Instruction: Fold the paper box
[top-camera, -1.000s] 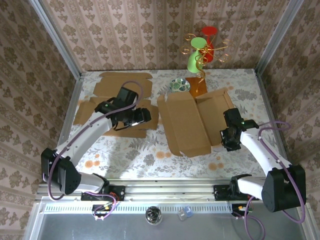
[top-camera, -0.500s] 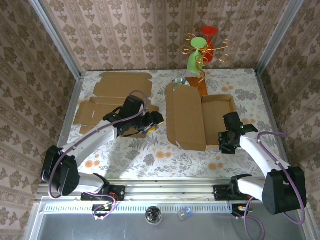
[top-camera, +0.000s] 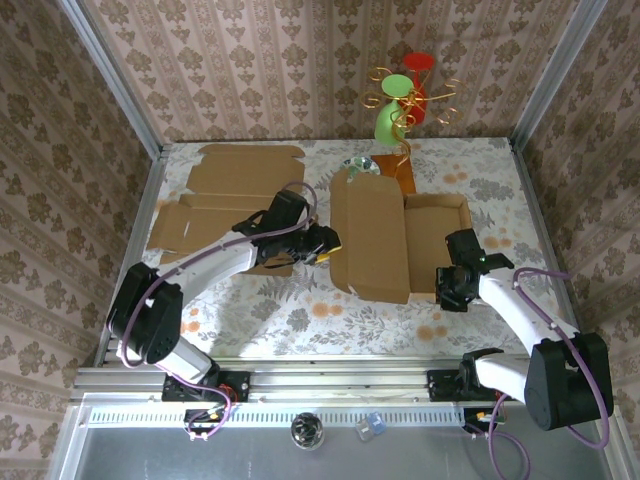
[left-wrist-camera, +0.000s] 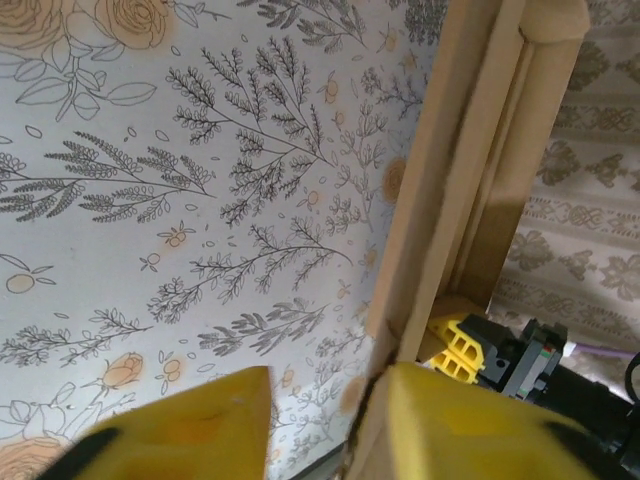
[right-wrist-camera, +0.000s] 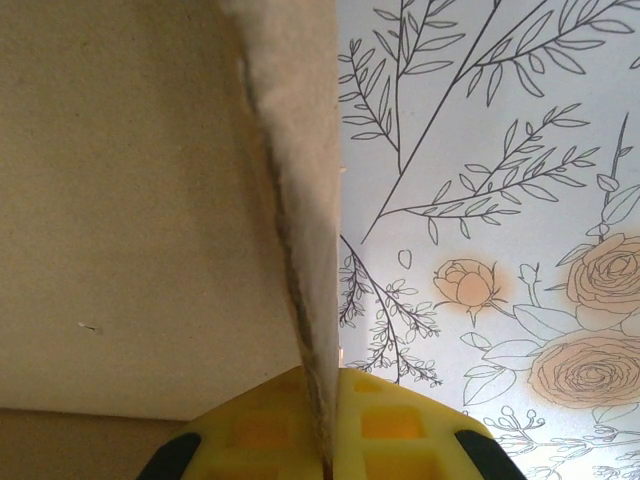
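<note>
The 2 arms look alike: the left arm (top-camera: 215, 262) and right arm (top-camera: 525, 312) have white shells between black joints, each trailing a purple cable (top-camera: 300, 185). The left gripper (left-wrist-camera: 320, 410) and right gripper (right-wrist-camera: 325, 425) carry yellow pads (left-wrist-camera: 180, 425), the right ones with square recesses and black corners.

We are seeing a brown paper box (top-camera: 372, 235), a white bench (top-camera: 290, 310) carrying orange roses, grey sprigs, yellow left claw pads (left-wrist-camera: 190, 425).
</note>
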